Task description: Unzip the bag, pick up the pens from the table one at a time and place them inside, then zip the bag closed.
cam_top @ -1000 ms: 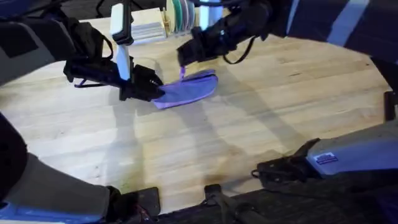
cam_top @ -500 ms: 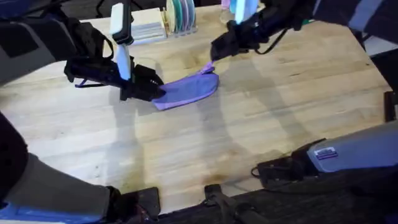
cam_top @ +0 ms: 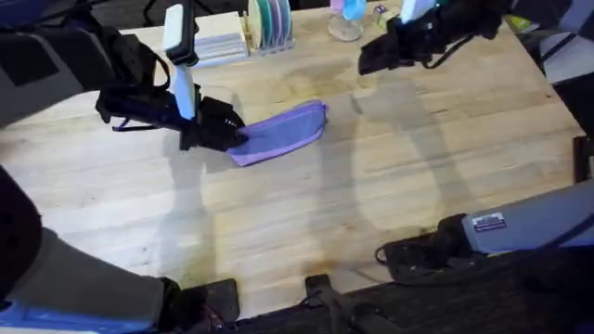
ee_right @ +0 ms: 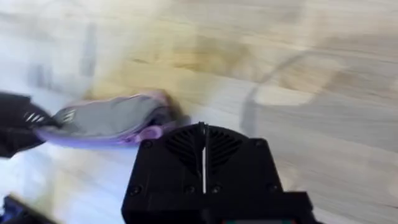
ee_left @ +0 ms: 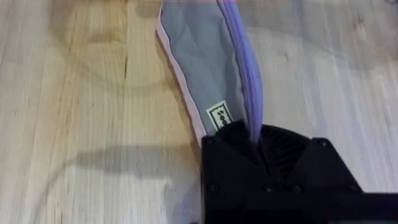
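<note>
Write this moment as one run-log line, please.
left hand: shut on bag end | right hand: shut, raised, off bag

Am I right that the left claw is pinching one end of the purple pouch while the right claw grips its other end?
Not quite. The left claw does pinch one end of the purple pouch, but the overhead view shows the right claw raised well away from it, gripping nothing.

bag on table, left of centre | left gripper at bag's left end (touching) | right gripper behind-right, well apart

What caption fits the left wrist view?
Left gripper clamps one end of the lavender bag lying on the table.
</note>
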Controlling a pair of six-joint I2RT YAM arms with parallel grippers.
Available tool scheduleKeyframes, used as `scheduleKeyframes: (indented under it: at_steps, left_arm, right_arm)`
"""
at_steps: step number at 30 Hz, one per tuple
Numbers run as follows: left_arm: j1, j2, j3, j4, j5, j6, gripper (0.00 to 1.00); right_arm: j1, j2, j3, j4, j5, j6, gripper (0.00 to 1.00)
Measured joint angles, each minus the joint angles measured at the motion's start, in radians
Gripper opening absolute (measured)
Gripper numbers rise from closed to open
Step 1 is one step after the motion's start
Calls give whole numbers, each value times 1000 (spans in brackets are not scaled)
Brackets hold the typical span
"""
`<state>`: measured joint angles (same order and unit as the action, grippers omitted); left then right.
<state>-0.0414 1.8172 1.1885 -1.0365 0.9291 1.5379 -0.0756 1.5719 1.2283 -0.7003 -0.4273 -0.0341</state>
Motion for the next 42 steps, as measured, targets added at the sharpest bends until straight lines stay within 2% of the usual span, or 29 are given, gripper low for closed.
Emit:
scheduleKeyframes:
  at_steps: [7,13,14,15,20,21,23,29,30,31,34,36,38,42]
  left_arm:
    - [0,0,0,0,0,0,43]
    - [0,0,0,0,0,0,43]
    - [0,0,0,0,0,0,43]
    - [0,0,0,0,0,0,43]
    - [0,0,0,0,0,0,43]
    - [0,0,0,0,0,0,43]
    - [0,0,0,0,0,0,43]
    - [0,0,0,0,0,0,43]
    - [0,0,0,0,0,1,70]
    - [0,0,0,0,1,4,191]
    - [0,0,0,-6,11,2,667]
    - [1,0,0,-6,15,-2,951]
    - [1,0,0,-6,18,0,988]
    - [1,0,0,-5,18,0,992]
  right_arm:
    - [-10,105,-66,8,53,-16,32]
    - [-10,49,-70,8,63,-19,31]
    - [-10,24,-70,8,64,-19,65]
    - [-10,-2,-70,8,64,-19,181]
    - [-10,-136,-67,-7,64,-20,890]
    - [-9,-157,-66,-15,64,-24,968]
    - [-8,-195,-66,-37,64,-23,996]
    - [-7,-265,-66,-103,64,-23,997]
    - [-7,-274,-66,-109,64,-23,997]
    - [-7,-280,-66,-112,64,-23,997]
    - [-7,-290,-66,-129,64,-24,997]
    - [-7,-290,-66,-149,64,-24,997]
    - [-5,-290,-66,-175,64,-27,997]
    - [0,-290,-66,-198,65,-50,997]
